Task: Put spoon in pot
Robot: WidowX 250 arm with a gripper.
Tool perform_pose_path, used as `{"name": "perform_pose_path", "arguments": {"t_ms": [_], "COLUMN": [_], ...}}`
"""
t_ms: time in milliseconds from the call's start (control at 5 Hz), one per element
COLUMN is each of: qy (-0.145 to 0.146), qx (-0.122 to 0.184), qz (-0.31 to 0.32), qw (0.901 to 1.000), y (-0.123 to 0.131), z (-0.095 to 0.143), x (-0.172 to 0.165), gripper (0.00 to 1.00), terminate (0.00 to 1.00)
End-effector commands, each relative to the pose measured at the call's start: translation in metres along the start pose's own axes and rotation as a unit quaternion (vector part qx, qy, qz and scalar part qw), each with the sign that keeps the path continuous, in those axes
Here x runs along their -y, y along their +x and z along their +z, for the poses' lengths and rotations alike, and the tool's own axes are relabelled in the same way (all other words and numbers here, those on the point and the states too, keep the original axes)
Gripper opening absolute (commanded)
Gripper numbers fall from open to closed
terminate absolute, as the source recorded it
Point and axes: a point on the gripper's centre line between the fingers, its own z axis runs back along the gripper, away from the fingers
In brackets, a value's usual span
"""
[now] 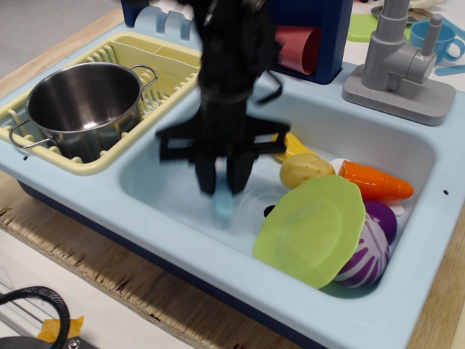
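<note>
My black gripper [223, 182] hangs over the left part of the light blue sink [341, 120], blurred by motion. Its fingers are closed on the light blue handle of the spoon [223, 205], whose lower end shows below the fingertips, a little above the sink floor. The spoon's white bowl is hidden by the gripper. The shiny steel pot [83, 105] with wire loop handles stands empty in the yellow dish rack [156, 65] to the left of the sink, well left of the gripper.
In the sink's right half lie a green plate [312, 229], a purple-and-white toy [370, 247], an orange carrot [378, 180], a yellow potato-like piece [305, 169] and a yellow toy piece [290, 145]. A grey faucet [399, 65] stands behind. A red cup [294, 47] lies in a blue box.
</note>
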Motion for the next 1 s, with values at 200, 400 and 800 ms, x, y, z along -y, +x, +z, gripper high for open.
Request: {"name": "perform_pose_path", "arguments": {"t_ms": [200,400,800], "qy": [0.051,0.06,0.05], "qx": [0.037,0.049,0.055], "qz": [0.054,0.077,0.129], "qw": [0.9966,0.994,0.9889], "y": [-0.002,0.001,0.02], "z": [0.079,0.089,0.087], "x": [-0.019,-0.039,-0.08], "gripper": [0.0,0.0,0.0], "terminate": [0.0,0.0,0.0]}}
